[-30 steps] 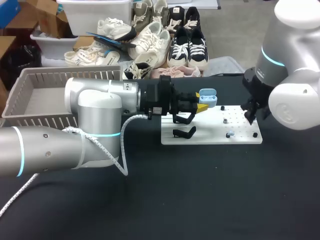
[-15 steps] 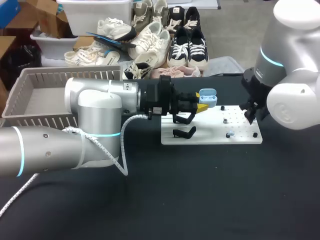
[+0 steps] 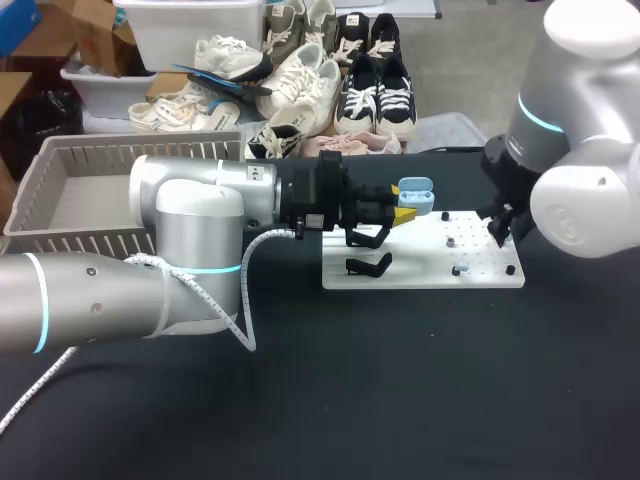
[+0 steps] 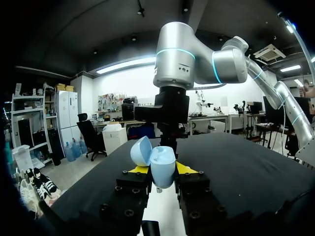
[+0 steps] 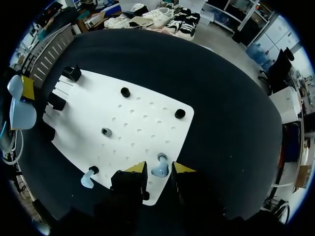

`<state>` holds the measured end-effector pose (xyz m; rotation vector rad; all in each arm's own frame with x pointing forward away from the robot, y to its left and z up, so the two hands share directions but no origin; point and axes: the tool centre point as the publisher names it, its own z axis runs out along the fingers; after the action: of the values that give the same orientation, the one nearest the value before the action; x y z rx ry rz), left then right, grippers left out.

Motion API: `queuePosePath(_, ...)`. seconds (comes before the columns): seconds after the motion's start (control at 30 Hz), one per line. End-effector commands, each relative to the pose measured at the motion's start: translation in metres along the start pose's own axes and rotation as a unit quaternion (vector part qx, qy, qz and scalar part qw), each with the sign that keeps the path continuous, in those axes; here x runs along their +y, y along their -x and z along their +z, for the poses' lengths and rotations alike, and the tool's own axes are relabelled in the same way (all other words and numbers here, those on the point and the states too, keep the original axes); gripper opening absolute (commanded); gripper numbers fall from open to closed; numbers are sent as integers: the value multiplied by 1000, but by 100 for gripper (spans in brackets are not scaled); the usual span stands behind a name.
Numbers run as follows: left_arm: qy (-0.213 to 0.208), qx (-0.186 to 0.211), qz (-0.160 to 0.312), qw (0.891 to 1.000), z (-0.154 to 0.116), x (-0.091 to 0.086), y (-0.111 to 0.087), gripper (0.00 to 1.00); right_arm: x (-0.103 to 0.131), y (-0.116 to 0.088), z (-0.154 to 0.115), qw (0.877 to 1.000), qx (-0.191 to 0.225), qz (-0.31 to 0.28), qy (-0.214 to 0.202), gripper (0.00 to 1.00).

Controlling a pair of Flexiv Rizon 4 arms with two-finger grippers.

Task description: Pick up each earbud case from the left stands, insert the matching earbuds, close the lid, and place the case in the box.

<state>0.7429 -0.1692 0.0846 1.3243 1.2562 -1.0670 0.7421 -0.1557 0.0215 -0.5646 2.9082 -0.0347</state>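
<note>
Left arm: the left fingers (image 4: pixel 140 169) are closed on the earbud case (image 4: pixel 163 167), one yellow tip against each side of its light blue body. The case sits upright in the grip with its lid (image 4: pixel 141 150) hinged open. In the head view the case is held above the middle of the far edge of the white board (image 3: pixel 420 272), near the two black stands (image 3: pixel 367 264), and is off the tabletop (image 3: pixel 400 400).

Right arm: the right fingers (image 5: pixel 136 167) hang over the right edge of the board and stand apart. A light blue earbud (image 5: pixel 160 168) shows between the two yellow tips, with a narrow gap on each side; I record the fingers as open and holding nothing.

Other items: a second light blue earbud (image 5: pixel 87 178) sits at the near edge of the board, off to one side of the right fingers. Several black pegs (image 5: pixel 125 92) and a grey peg (image 5: pixel 106 132) stand on the board, which is drilled with rows of holes.

The slatted box (image 3: pixel 85 243) is on the tabletop behind my left arm, well apart from the board.
</note>
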Motion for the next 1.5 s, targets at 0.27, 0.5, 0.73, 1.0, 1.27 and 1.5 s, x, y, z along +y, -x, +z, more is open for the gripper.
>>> queuePosePath(0.27,0,-1,1,1000,0,0,-1,0,0,-1,1,1000,0,5,-4,32)
queuePosePath(0.5,0,-1,1,1000,0,0,-1,0,0,-1,1,1000,0,7,-4,29)
queuePosePath(0.73,0,-1,1,1000,0,0,-1,0,1,-1,1,1000,1,8,-4,26)
queuePosePath(1.0,0,-1,1,1000,0,0,-1,0,1,-2,3,1000,3,12,-4,20)
queuePosePath(1.27,0,-1,1,1000,0,0,-1,0,0,-3,3,1000,4,13,-4,9)
queuePosePath(1.5,0,-1,1,1000,0,0,-1,0,2,-3,2,1000,6,15,-5,0)
